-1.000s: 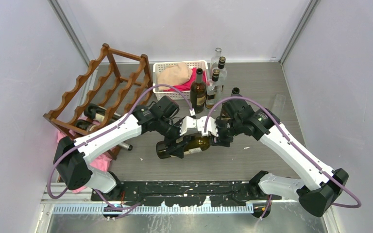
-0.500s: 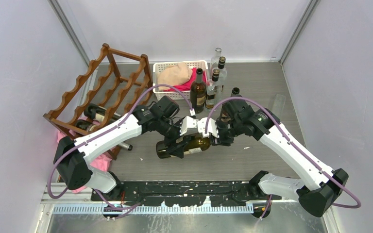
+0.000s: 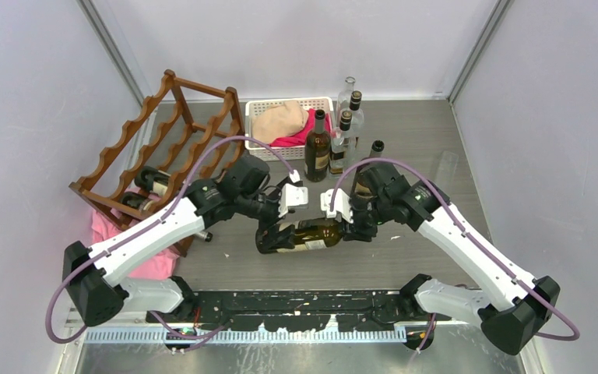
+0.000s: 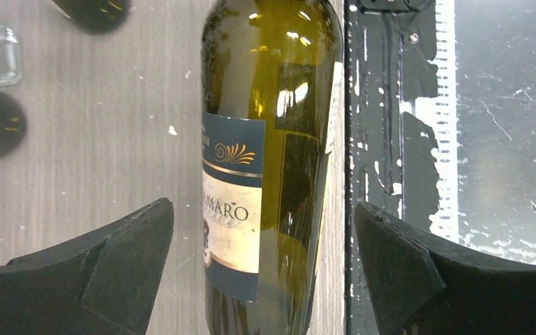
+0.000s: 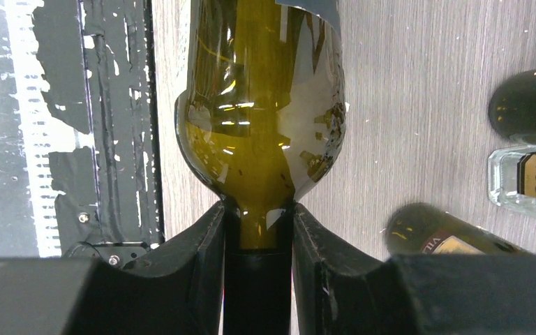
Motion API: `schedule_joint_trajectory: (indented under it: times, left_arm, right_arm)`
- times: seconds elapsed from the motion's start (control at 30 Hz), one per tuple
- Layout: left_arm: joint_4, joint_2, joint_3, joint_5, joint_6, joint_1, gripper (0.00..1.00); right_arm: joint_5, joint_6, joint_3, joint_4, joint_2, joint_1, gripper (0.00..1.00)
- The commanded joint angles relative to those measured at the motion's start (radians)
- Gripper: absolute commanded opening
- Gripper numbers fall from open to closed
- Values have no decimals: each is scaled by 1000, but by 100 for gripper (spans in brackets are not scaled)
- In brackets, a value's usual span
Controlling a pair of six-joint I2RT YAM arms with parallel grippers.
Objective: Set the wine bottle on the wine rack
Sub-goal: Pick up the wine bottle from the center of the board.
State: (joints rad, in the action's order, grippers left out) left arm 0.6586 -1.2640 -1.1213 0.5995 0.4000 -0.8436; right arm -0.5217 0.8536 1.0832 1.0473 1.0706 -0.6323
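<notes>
**Bottle pinched at neck; left fingers spread**

Your right gripper [image 5: 258, 218] pinches the wine bottle [image 3: 300, 235] at its neck; your left gripper [image 4: 262, 213] stands spread, the bottle's body between its fingers, touching neither; the label shows "MARO"; the bottle is horizontal, apart from the wine rack [image 3: 163, 140].

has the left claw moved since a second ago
Yes. In the top view the left claw has opened off the wine bottle and risen slightly.
</notes>
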Motion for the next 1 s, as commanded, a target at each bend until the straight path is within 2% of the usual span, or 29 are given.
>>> schedule_joint_trajectory:
  times: [0.0,0.2,0.33,0.47,0.63,0.77,0.83,0.97]
  left_arm:
    - [-87,57,3,-46,-20,-2,100]
    - [-134,129,-12,-158,-126,8,100]
    - [-139,148,-98,-318,-266,31,100]
    - [-87,138,-203,-415,-328,73,99]
    - [56,85,-365,-561,-363,136,92]
    - [196,31,-498,-704,-369,219,88]
    - [215,20,-526,-739,-380,261,88]
    - [225,9,-551,-734,-395,364,88]
  right_arm:
    - [-80,-65,3,-151,-73,5,1]
    - [-65,-133,-48,-227,-126,6,1]
    - [-39,-208,-102,-310,-158,6,1]
    - [-5,-294,-150,-444,-169,4,1]
    - [67,-400,-176,-603,-112,-37,1]
    - [198,-454,-198,-773,-42,-112,1]
    - [254,-482,-198,-870,3,-137,1]
    - [314,-537,-162,-954,116,-162,1]
